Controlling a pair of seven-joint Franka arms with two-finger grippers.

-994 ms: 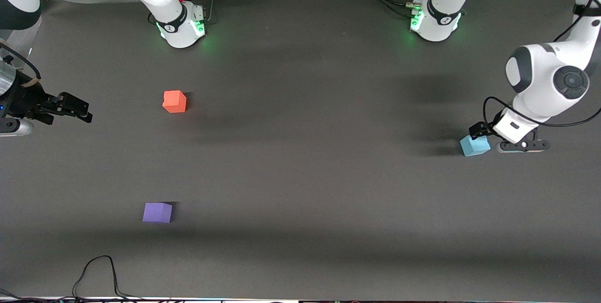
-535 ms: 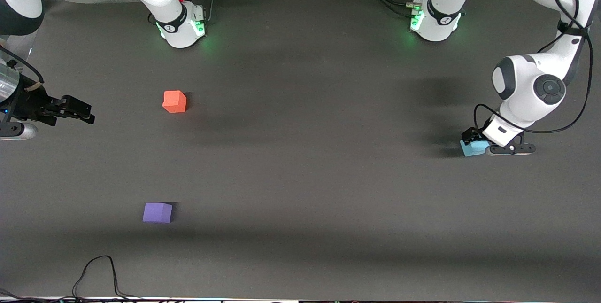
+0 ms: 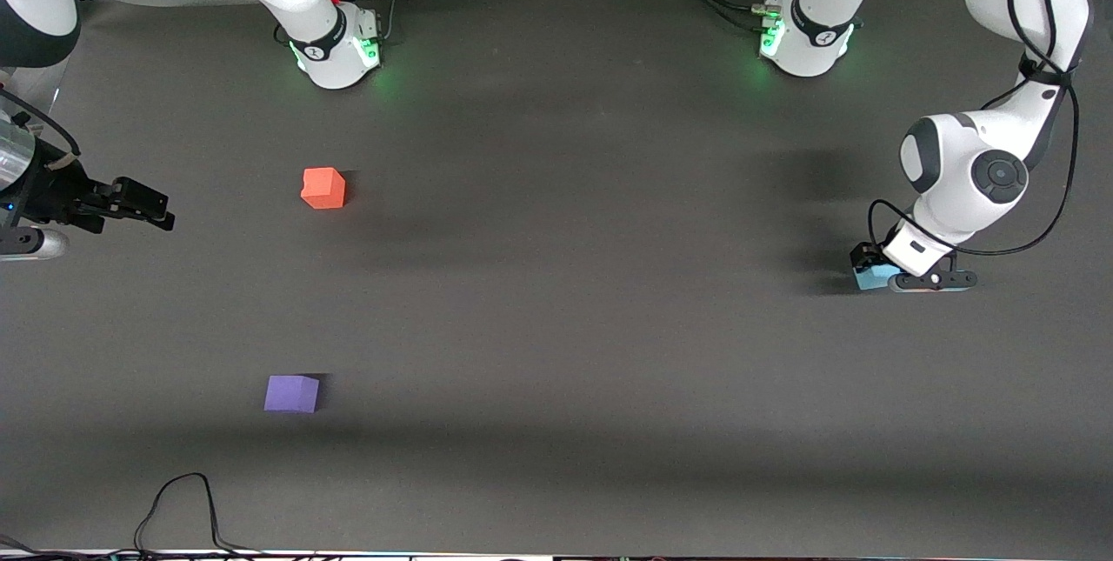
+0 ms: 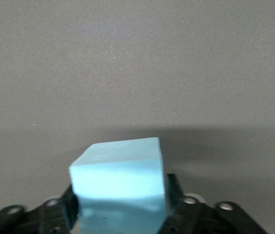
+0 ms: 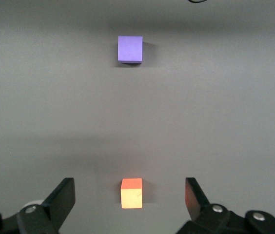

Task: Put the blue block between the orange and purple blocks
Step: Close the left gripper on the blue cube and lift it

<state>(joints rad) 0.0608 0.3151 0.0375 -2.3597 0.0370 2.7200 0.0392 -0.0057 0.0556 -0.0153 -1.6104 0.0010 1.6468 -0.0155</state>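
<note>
My left gripper straddles the blue block at the left arm's table end, fingers beside it but grip unclear, right gripper waits wide; off-centre closing could twist soft foam out.

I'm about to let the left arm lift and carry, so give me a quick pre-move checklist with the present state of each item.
1. Blue block sits between the left gripper fingers: ok, the wrist view shows a finger on each side of it.
2. Firm grip on the block: cannot tell; contact is not clearly visible.
3. Orange block and purple block lie apart with bare table between them: ok.
4. Purple block lies nearer the front camera than the orange one, so the drop spot is midway: ok.
5. Right gripper is off the carry path: ok, it waits open over the right arm's end of the table.
</note>
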